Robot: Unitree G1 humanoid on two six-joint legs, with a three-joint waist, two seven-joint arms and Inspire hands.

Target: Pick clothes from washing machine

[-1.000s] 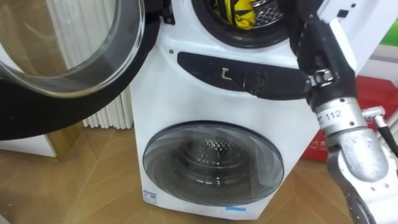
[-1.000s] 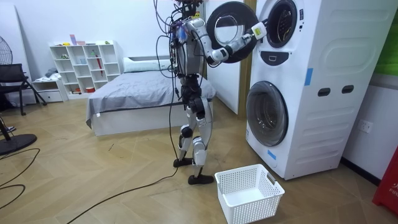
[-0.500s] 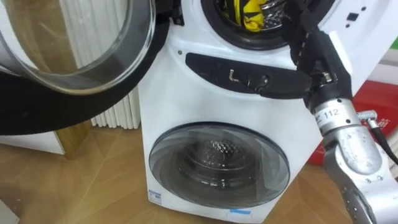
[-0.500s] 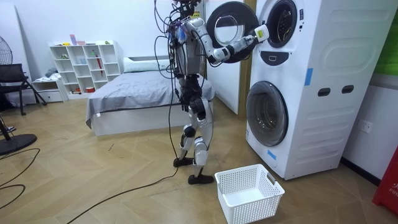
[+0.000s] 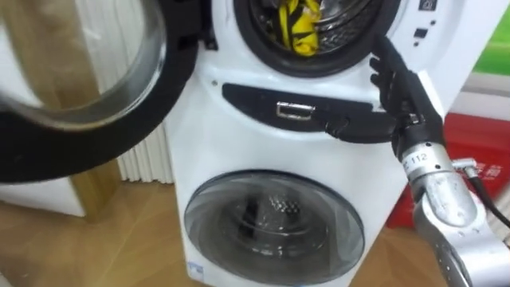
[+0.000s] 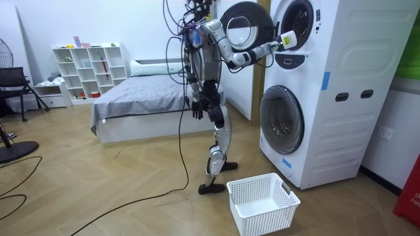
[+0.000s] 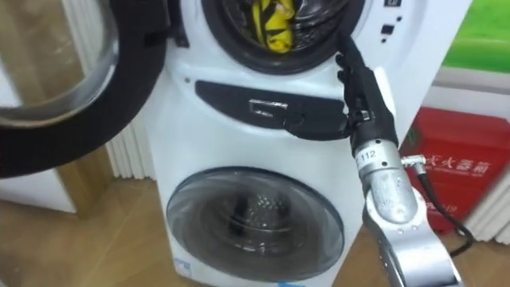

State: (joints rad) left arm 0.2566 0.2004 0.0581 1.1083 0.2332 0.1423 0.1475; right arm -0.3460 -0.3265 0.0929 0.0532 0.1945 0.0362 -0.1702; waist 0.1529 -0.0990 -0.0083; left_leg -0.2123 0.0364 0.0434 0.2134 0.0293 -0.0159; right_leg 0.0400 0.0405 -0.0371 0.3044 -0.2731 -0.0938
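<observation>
A yellow-and-black garment [image 5: 301,28] lies in the open upper drum of the white stacked washing machine [image 5: 239,151]. It also shows at the top of the right eye view [image 7: 271,24]. My right hand [image 5: 396,80] is raised in front of the machine, just below and right of the drum's rim. Its fingers are straight, point up and hold nothing. The garment is apart from it, up and to its left. In the room view I stand facing the machine with one foot forward, and my left hand [image 6: 197,107] hangs at my hip.
The upper round door [image 5: 96,119] stands swung open on my left. The lower drum door [image 5: 275,227] is closed. A white laundry basket [image 6: 262,203] sits on the floor before the machine. A red box [image 5: 474,151] stands at the right and a white radiator [image 5: 143,163] at the left.
I have stepped closer to the machine, and the eye views have shifted. My right hand has come nearer the upper drum's rim. The garment lies as before.
</observation>
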